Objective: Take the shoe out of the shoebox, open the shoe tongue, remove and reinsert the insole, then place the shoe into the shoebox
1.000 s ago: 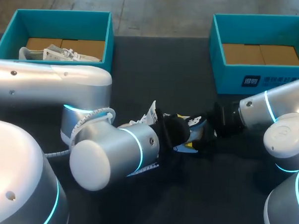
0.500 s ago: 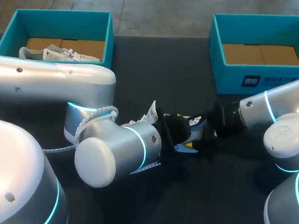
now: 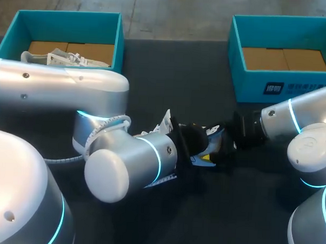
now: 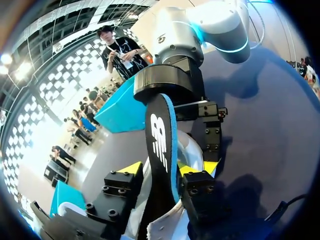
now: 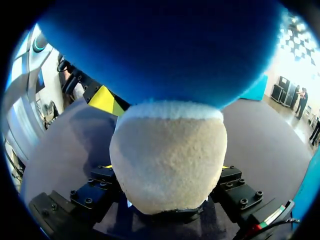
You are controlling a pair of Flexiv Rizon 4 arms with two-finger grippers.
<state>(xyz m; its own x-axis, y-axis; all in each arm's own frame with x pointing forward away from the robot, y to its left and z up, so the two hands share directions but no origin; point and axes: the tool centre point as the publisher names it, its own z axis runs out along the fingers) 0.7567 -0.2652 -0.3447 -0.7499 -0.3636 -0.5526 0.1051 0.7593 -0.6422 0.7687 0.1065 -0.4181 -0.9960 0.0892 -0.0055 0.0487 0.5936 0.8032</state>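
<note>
While mid-table, insole (image 5: 167, 155) in left gripper

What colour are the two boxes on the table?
Teal, left box and right box alike, brown cardboard inside; clearest in the head view.

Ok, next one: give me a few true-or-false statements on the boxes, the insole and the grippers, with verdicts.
1. The right shoebox holds no shoe. True.
2. The left shoebox is empty. False: a white shoe lies in it.
3. The right gripper is shut on the insole. False: it holds the shoe by the heel.
4. The insole lies flat on the table. False: it stands up out of the shoe, in the left gripper.
5. The left gripper is far from the right gripper. False: the two meet at mid-table.
</note>
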